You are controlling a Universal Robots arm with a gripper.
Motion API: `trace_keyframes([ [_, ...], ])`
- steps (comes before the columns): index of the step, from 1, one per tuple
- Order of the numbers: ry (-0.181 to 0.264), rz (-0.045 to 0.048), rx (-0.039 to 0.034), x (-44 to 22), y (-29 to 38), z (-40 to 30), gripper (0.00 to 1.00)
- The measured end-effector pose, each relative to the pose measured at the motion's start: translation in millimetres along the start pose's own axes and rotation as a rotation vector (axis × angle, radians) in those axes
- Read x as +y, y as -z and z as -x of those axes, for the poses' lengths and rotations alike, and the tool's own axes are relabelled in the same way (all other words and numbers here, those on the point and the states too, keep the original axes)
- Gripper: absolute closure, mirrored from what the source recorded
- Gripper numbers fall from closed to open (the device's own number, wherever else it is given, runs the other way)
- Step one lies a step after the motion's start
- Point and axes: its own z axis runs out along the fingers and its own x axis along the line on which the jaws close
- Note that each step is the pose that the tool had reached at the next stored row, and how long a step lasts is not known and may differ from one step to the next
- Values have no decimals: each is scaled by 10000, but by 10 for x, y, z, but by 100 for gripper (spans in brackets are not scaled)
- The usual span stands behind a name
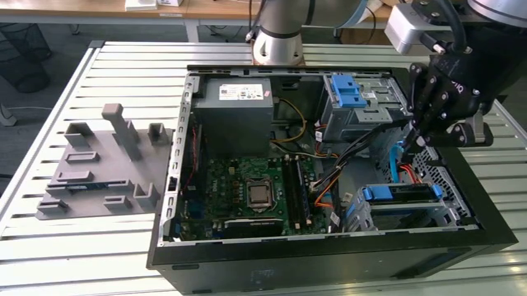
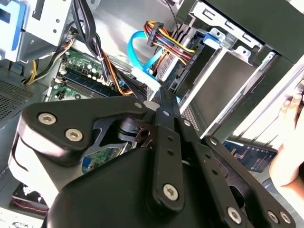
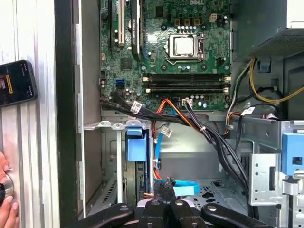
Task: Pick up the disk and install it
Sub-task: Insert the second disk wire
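The disk [image 1: 401, 200] sits in the lower drive bay of the open computer case [image 1: 329, 250], on the exterior view's right, with its blue carrier bracket facing up. The first wrist view shows the disk [image 3: 134, 142] edge-on by its blue bracket. My black gripper [image 1: 409, 145] hangs just above and behind that bay, fingers closed together. In both wrist views the fingertips [image 3: 166, 187] meet right at a light blue data cable [image 3: 185, 190] [image 2: 137, 57]. I cannot tell whether the cable is pinched between them.
A grey power supply [image 1: 239, 114] and the motherboard [image 1: 255, 191] fill the case's left side. A cage with a blue latch [image 1: 346, 92] stands at the back. Black and orange cables [image 3: 209, 133] cross beside the bay. A grey fixture plate [image 1: 99, 166] lies left. A hand [image 3: 4, 194] and a phone [image 3: 16, 83] lie outside the case.
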Motion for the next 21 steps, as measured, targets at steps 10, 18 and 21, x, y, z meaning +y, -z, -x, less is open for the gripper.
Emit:
trace_keyframes([
  [10,26,-70,24,2,-17,2,83],
  [18,24,-309,18,94,-96,0,76],
  [21,25,-319,19,98,-121,5,76],
])
